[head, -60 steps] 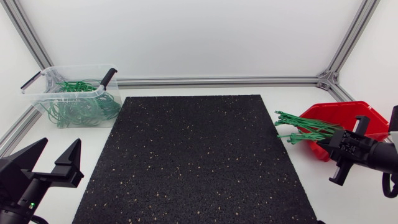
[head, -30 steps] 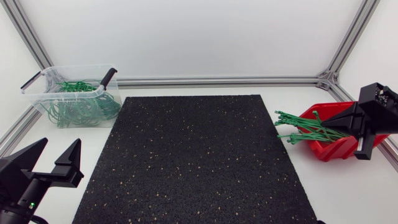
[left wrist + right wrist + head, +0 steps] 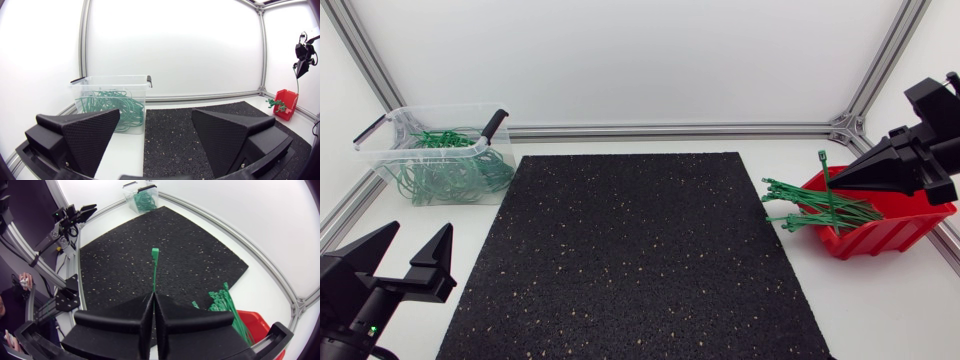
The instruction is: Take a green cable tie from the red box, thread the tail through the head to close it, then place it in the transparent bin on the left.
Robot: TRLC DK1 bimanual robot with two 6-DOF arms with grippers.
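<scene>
My right gripper [image 3: 836,183] hangs above the red box [image 3: 885,232] at the table's right, shut on one green cable tie [image 3: 823,166] that stands upright with its head on top. In the right wrist view the tie [image 3: 154,272] sticks out ahead of the closed fingertips [image 3: 153,296]. More green ties [image 3: 805,208] spill out of the box over its left rim. The transparent bin [image 3: 438,150] at the far left holds several looped green ties. My left gripper [image 3: 418,232] sits open and empty at the near left corner, and the left wrist view shows its fingers [image 3: 82,135] wide apart.
A black speckled mat [image 3: 630,250] covers the middle of the table. The bin has dark handles on its rim. An aluminium frame rail [image 3: 670,130] runs along the back edge and the sides.
My right gripper has risen from low beside the red box to above it, pulling one green tie up out of the bundle. The left arm has stayed put.
</scene>
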